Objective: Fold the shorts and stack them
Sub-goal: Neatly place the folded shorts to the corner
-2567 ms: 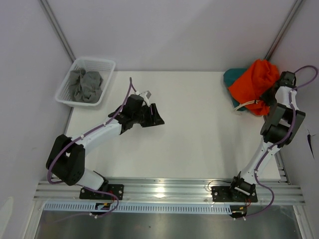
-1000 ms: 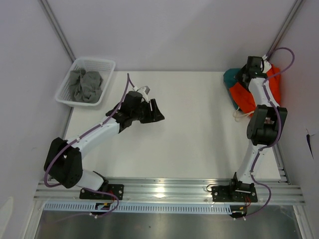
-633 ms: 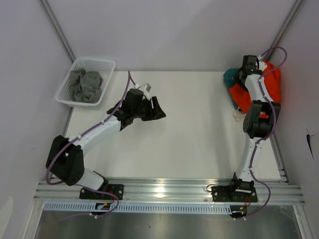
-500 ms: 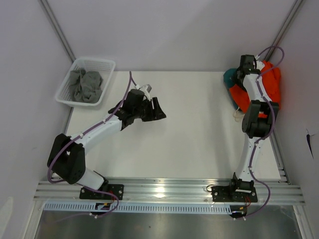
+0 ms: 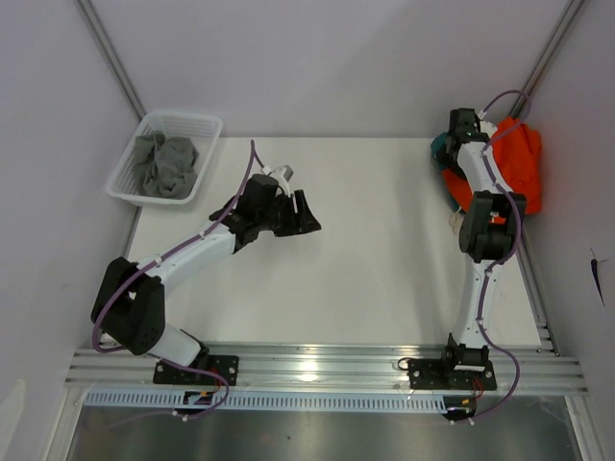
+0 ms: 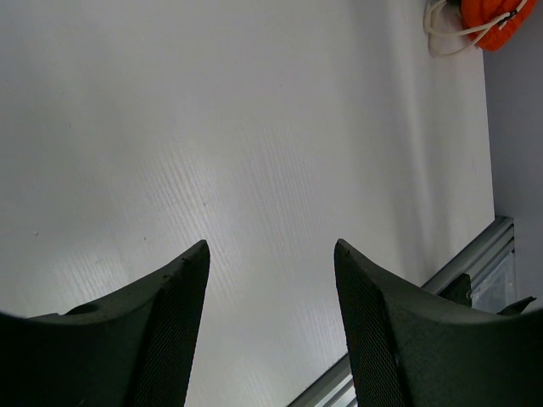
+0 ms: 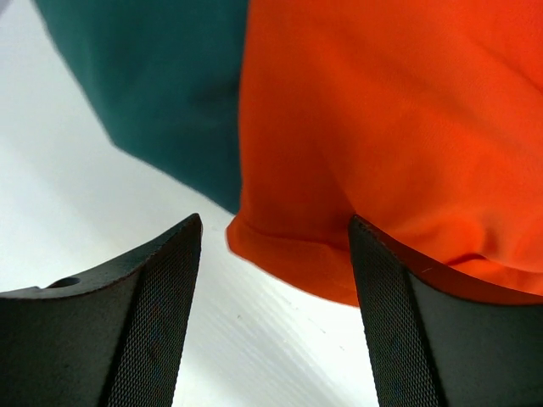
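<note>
White table (image 5: 384,250), pale walls around. Shorts heaped at far right corner: orange pair (image 7: 382,127) overlapping teal pair (image 7: 161,85). Right claw (image 7: 273,222) open, empty, hovering just above orange hem. Left claw (image 6: 271,246) open, empty, over mid-table. I judge best approach: pinch orange hem alone, clear of teal, then drag to open centre for folding. Drawstring (image 5: 456,222) may snag.

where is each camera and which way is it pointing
Top external: high at the near edge, looking down on the table, basket, left arm and right arm.
Left wrist: faces bare table; open left jaws at bottom.
Right wrist: faces orange shorts and teal shorts; open right jaws at bottom.
Shared: all three show the orange shorts.
</note>
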### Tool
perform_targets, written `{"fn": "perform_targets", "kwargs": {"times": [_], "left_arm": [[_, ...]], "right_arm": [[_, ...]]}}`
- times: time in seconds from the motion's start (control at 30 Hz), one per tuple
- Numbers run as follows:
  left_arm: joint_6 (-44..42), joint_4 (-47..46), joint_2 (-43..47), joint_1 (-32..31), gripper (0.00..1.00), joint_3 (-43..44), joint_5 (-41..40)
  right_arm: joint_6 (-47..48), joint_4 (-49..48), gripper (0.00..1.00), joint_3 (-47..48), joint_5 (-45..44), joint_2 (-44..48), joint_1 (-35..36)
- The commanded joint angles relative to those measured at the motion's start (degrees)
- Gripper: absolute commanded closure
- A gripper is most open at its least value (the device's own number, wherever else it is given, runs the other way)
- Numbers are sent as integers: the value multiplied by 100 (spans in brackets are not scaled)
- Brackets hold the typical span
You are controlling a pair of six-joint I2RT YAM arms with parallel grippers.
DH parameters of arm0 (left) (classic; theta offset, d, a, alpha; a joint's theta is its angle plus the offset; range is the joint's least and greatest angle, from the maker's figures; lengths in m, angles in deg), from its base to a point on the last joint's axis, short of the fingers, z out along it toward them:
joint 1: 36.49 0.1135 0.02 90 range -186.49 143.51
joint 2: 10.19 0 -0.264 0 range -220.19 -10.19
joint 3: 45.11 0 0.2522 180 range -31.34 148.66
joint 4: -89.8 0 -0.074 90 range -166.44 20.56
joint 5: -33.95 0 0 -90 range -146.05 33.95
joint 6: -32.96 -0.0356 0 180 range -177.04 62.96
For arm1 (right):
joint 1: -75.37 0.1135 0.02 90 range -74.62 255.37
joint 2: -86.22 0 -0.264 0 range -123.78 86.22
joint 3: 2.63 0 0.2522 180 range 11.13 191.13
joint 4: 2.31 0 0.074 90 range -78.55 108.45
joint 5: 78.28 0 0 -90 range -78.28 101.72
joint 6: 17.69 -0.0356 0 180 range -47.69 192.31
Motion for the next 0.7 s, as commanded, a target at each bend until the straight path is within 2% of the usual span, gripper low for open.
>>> {"fn": "perform_targets", "kwargs": {"times": [0.0, 0.13, 0.2, 0.23, 0.4, 0.5, 0.53, 0.57, 0.67], "left_arm": [[-134, -151, 110, -40, 37, -66, 138], [-160, -160, 101, -40, 37, -84, 173], [-186, -151, 75, -40, 37, -93, 147], [-187, -134, 57, -40, 37, -84, 147], [-195, -134, 31, -40, 37, -84, 156], [-204, -125, 31, -40, 37, -102, 147], [-196, -133, 48, -40, 37, -110, 147], [-195, -134, 48, -40, 36, -136, 156], [-187, -142, 57, -40, 37, -163, 165]], "right_arm": [[-68, 132, 29, 354, -283, -248, -82], [-33, 185, 31, 548, -370, -424, -126], [-50, 141, 36, 539, -327, -442, -152], [-51, 115, 48, 522, -309, -425, -152], [-77, 18, 81, 451, -344, -258, -117], [-77, -35, 89, 399, -362, -65, -117], [-68, -26, 97, 416, -370, -21, -126], [-68, -18, 100, 425, -371, 58, -126], [-86, -53, 100, 451, -371, 251, -143]]}}
